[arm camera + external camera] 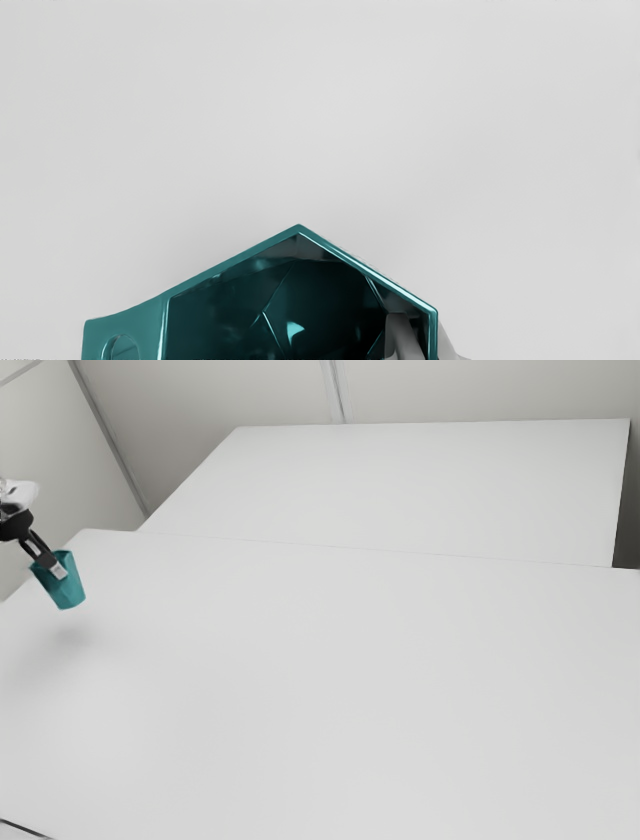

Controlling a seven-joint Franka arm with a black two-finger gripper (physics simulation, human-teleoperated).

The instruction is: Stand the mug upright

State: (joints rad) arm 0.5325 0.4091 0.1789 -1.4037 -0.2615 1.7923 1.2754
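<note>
Teal mug (68, 593), faceted, with a six-sided mouth: you have it at about nine o'clock in the exterior view, raised off the white worktop (330, 690). A soft shadow (65, 645) lies on the worktop beneath it, apart from the mug's base.

Attitude: tilted, though near upright. The mouth points toward eleven o'clock in the exterior view, the base toward five.

Tool (58, 571): holding the mug by its wall, at the rim. In the wrist view you see one grey finger (400, 337) inside the mouth and the other just outside, the wall pinched between them. The outer finger is mostly hidden by the mug, so its contact is read partly from the mug hanging clear of the worktop; it appears firm.

Handle (95, 337): stands out from the mug's side across the mouth from your pinched wall, part of its opening visible. The mug's inside is dark and glossy, with bright facet edges.

Surroundings: a second white surface (420, 485) lies beyond the worktop, toward one o'clock in the exterior view.
</note>
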